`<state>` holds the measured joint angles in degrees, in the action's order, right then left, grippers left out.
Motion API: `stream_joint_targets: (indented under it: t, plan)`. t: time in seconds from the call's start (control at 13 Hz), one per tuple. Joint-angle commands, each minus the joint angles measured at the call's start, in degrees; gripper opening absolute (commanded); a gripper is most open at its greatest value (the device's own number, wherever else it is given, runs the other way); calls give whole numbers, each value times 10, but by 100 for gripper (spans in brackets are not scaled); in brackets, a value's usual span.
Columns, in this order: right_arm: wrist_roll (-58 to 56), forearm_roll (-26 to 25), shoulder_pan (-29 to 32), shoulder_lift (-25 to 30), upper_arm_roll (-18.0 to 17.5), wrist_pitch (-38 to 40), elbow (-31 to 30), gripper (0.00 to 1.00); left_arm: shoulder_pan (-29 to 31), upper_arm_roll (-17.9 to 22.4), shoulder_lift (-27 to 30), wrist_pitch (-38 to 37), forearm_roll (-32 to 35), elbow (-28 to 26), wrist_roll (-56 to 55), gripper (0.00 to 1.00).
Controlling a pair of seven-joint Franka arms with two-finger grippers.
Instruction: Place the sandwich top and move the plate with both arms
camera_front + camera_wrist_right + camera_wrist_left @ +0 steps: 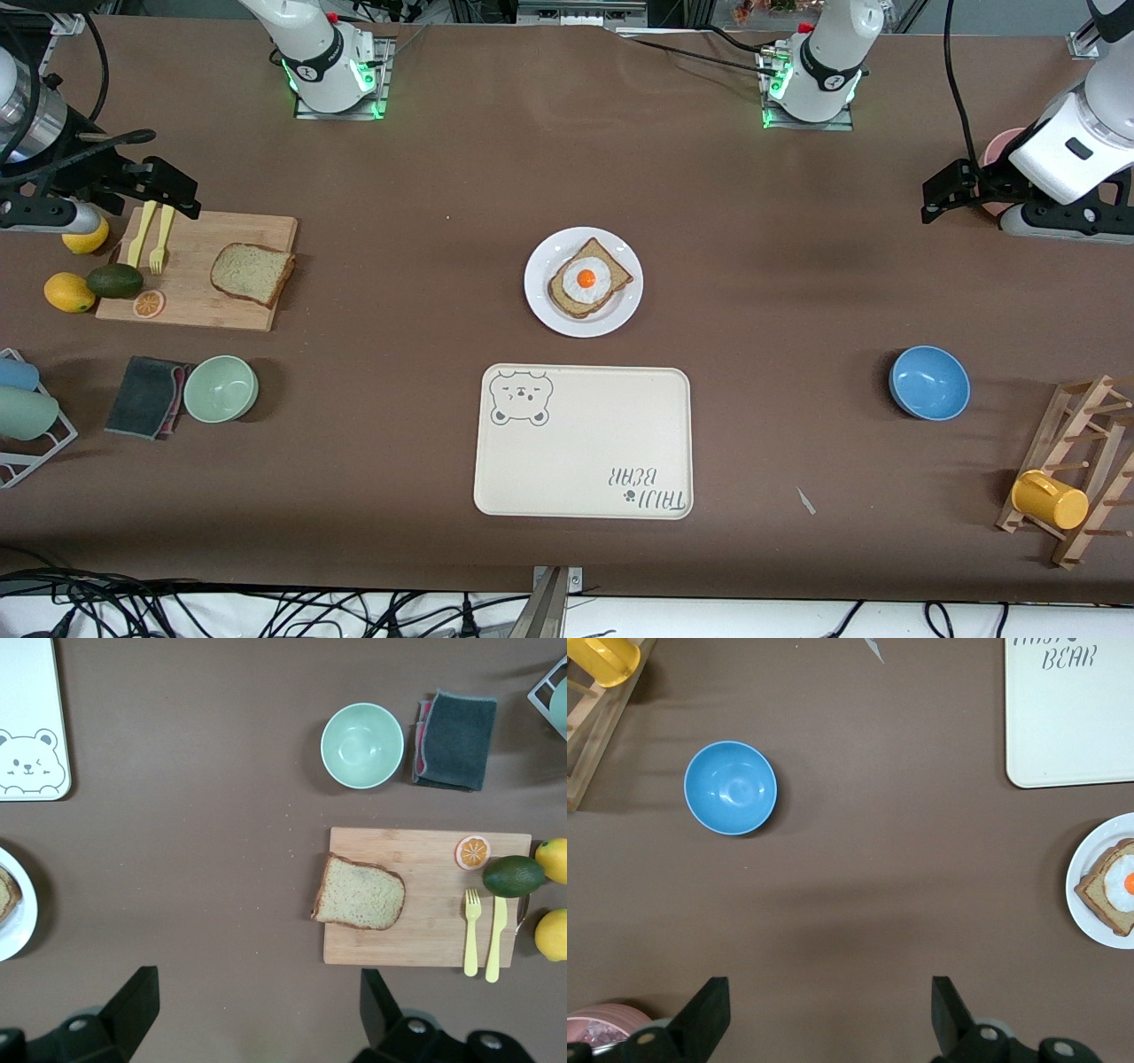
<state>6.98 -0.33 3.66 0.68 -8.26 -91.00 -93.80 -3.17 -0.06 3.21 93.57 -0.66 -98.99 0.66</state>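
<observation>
Brown counter [797, 266], both arms parked at its ends. Nearest the front camera: one cream tray [583, 440], bare. Just farther, mid-counter: one white plate [583, 282] carrying one bread slice with fried egg [586, 279]. Farther toward the right arm's end: one cutting board [199, 270] with the sandwich top [252, 272] lying flat on it, uncovered, crust edge toward the plate. Bowls: three, one blue [929, 382], one green [221, 388], one pink.

Right gripper [252, 1014] is over the board's end, jaws wide apart, empty; the sandwich top lies just ahead of it, so this arm is much the nearer. Left gripper [831, 1017] hangs over its end of the counter, jaws spread, empty, waiting.
</observation>
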Motion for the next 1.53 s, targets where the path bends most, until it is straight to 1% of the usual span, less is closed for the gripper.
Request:
stream_joint_targets:
  t: [0.0, 0.46, 0.61, 0.69, 0.84, 1.0, 1.15, 1.3, 1.46]
  plan:
    - [1, -1, 8, 5, -8, 6, 0, 100, 1, 1, -3, -10, -14, 12, 1, 100]
    - [1, -3, 1, 3, -10, 6, -2, 100, 1, 1, -3, -10, -14, 12, 0, 100]
    - [0, -6, -8, -12, -10, 7, -2, 100, 1, 1, -3, -10, -14, 12, 0, 100]
    - [1, -10, -18, -18, -9, 11, -6, 100, 1, 1, -3, -10, -14, 12, 0, 100]
    - [7, -10, -18, -30, -8, 28, -20, 100, 1, 1, -3, -10, -14, 12, 0, 100]
    - [22, -17, -18, -33, -8, 23, -42, 100, 1, 1, -3, -10, -14, 12, 0, 100]
    - [61, -67, -36, -35, -10, 6, -71, 99, 1, 1, -3, -10, -14, 12, 0, 100]
    - [98, -124, -56, -48, -12, 6, -81, 98, 1, 1, -3, -10, -14, 12, 0, 100]
    - [165, -162, -63, -85, -26, 8, -82, 98, 1, 1, -3, -10, -14, 12, 1, 100]
